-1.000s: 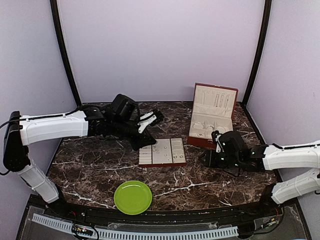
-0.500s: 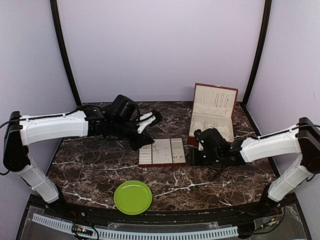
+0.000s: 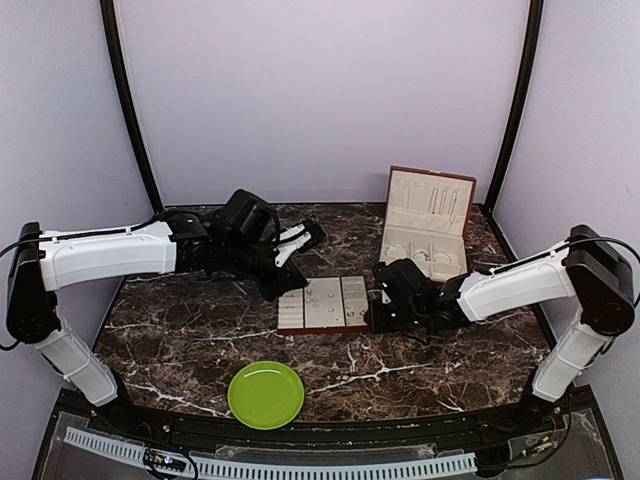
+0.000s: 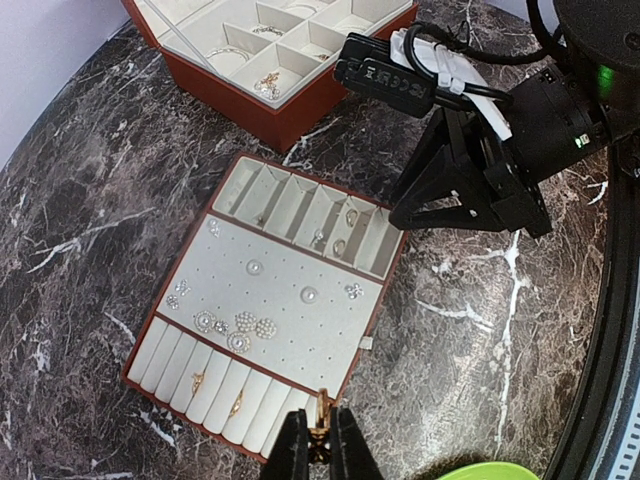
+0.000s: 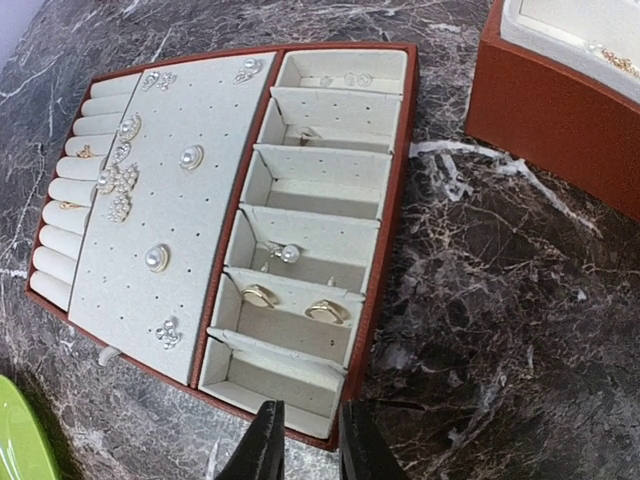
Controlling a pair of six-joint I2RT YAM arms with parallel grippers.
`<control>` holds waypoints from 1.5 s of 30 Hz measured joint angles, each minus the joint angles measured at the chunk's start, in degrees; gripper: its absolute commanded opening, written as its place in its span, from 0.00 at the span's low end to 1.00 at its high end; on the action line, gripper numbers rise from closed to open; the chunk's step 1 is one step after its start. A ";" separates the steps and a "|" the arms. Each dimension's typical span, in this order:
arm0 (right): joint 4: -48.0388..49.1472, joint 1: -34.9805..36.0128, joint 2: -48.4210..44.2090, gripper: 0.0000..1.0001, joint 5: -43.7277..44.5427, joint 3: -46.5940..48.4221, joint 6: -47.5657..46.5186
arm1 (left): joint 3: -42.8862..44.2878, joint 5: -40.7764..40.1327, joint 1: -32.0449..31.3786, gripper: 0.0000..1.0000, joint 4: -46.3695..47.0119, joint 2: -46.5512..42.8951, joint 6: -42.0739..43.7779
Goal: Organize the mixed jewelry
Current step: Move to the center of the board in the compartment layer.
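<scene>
Most jewelry (image 4: 265,326) looks sorted on tray (image 4: 310,350): rings in rolls, studs on mid panel, few pieces in compartments. Left gripper (image 4: 320,445) clamped on small gold piece (image 4: 321,412) at tray's roll edge, not yet placed. Right gripper (image 5: 308,440) slightly parted, empty, at tray's compartment end, rings just beyond. Box (image 4: 260,108) holds more.
</scene>
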 measured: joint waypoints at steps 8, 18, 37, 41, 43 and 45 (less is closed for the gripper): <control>-1.27 0.20 1.38 0.18 1.44 0.15 -0.13 | 0.00 0.13 0.00 0.00 0.00 0.00 0.00; -1.25 0.24 4.07 0.14 2.47 2.16 -0.37 | 0.00 0.13 0.00 0.00 0.00 0.00 0.00; -1.90 -0.33 2.71 0.00 3.85 0.98 -11.58 | 0.00 0.87 0.00 0.00 0.00 0.00 0.09; -2.16 -1.44 0.76 0.00 2.14 -0.79 -16.22 | 0.00 1.46 0.00 0.00 0.00 0.00 0.17; -2.10 -2.14 -0.39 0.00 0.61 -1.99 -19.12 | 0.00 1.86 0.00 0.00 0.00 0.00 0.37; -2.14 -2.58 -1.25 0.00 -1.01 -2.78 -21.77 | 0.00 2.21 0.00 0.00 0.00 0.00 0.48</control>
